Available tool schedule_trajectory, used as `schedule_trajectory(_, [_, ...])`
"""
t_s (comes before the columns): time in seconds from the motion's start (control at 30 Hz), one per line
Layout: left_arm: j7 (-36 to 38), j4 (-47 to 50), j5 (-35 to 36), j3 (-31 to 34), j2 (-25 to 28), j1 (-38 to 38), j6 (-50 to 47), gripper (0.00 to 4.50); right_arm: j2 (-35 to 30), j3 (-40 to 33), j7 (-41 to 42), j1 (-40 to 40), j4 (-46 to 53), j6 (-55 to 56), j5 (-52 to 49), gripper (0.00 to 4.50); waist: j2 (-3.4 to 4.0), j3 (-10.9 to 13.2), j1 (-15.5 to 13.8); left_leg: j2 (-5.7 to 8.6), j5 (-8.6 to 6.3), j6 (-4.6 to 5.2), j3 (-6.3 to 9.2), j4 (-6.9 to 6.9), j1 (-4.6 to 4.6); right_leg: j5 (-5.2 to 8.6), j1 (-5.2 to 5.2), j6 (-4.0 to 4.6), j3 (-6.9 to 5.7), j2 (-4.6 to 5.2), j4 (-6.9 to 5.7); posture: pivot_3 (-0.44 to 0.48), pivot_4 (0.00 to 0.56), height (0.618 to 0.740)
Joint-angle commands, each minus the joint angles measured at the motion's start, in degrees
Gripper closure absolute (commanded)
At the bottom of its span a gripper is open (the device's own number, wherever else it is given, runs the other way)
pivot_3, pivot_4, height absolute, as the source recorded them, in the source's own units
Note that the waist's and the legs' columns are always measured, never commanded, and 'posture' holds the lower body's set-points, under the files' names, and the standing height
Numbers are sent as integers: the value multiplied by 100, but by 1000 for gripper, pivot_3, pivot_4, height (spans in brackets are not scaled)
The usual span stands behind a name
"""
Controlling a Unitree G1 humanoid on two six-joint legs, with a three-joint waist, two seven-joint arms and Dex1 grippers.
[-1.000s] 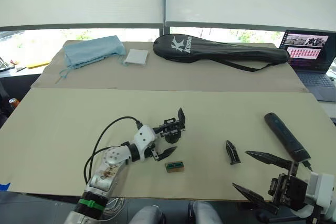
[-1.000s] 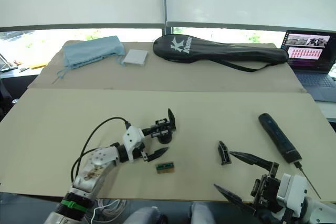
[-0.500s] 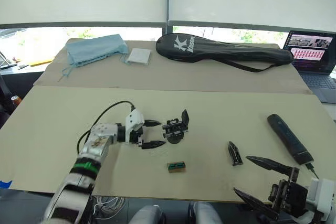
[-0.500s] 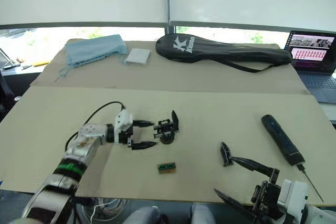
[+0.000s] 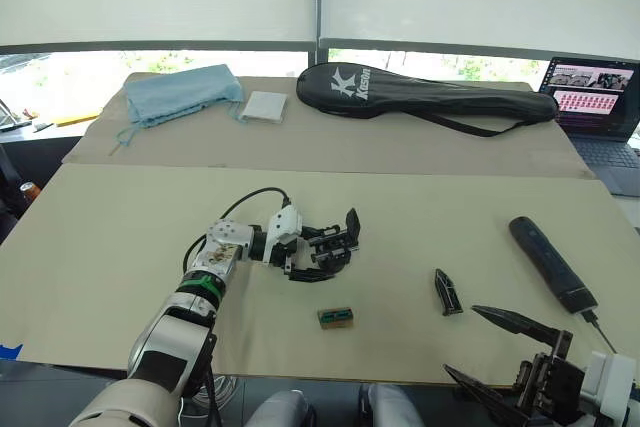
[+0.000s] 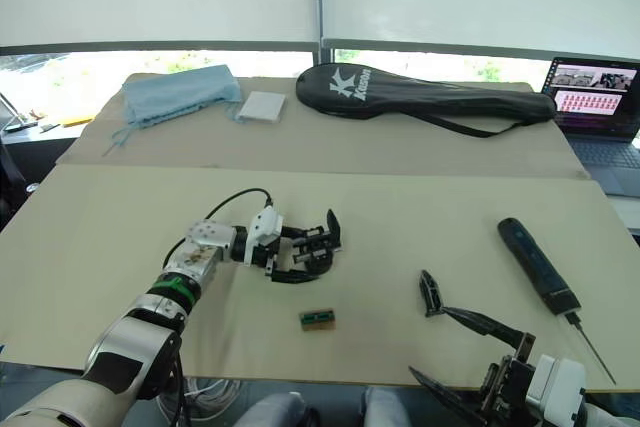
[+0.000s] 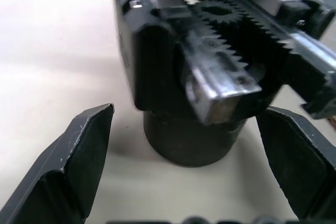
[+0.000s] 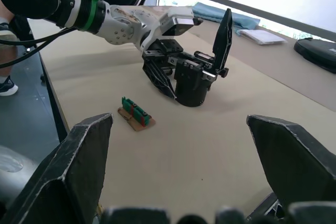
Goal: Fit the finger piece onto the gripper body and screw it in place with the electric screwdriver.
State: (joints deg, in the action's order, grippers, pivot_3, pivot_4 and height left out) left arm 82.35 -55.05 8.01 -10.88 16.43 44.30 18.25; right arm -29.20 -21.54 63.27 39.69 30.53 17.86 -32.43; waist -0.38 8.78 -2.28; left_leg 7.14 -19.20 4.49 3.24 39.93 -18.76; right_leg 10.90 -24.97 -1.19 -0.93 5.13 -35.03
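On the beige tabletop [image 5: 120,237], the left gripper [image 5: 318,253], now advanced from beside it, straddles with fingers spread the round base of the black geared gripper body [image 5: 335,244] near the middle, partly hiding it, while the dark pen-shaped electric screwdriver [image 5: 546,264] lies toward the right edge, the small black wedge finger piece [image 5: 445,291] near the front edge, and the right gripper [image 5: 505,355], open and cut off, hangs over the front right corner.

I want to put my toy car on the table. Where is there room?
The big bare stretch of the table left of the left hand is free. So is the gap between the black wedge and the screwdriver. It is crowded around the gripper part and green block.
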Motion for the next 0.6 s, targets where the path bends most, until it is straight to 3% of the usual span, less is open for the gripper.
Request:
schedule_trajectory(0.03, [161, 160, -17, 7, -56, -75, 60, 836, 48, -105, -89, 113, 202, 172, -21, 0, 0, 0, 1, 0, 8, 15, 0, 0, -5, 0, -5, 0, 0, 0, 0, 0, 150, 740])
schedule_trajectory(0.13, [74, 640, 117, 96, -69, -301, -8, 2200, 4, -170, -70, 116, 59, 178, -64, 0, 1, -1, 8, 0, 13, 23, 0, 1, -15, 0, -15, 1, 0, 0, -1, 0, 150, 740])
schedule_trajectory(0.33, [-314, 1998, 411, 338, 92, -1056, -457, 2226, -157, -70, 125, 58, -109, 110, -116, 0, 1, -1, 21, -1, 13, 23, 0, 0, -21, -1, -21, 2, 2, -1, 0, 0, 150, 740])
schedule_trajectory(0.47, [-1040, 3864, 597, 661, 552, -2035, -1417, 2226, -231, -7, 149, -35, -126, 13, -155, 0, 1, 0, 118, -7, 13, 23, -1, -2, -21, -2, -27, 5, 10, -5, -4, 0, 150, 740])
schedule_trajectory(0.6, [-1931, 4947, 279, 592, 689, -2556, -2132, 2226, -190, 66, 50, -47, -71, -94, -203, 0, 2, 1, 74, -7, 12, 16, 0, 0, -22, -4, -24, 7, 7, -5, -6, 0, 150, 740])
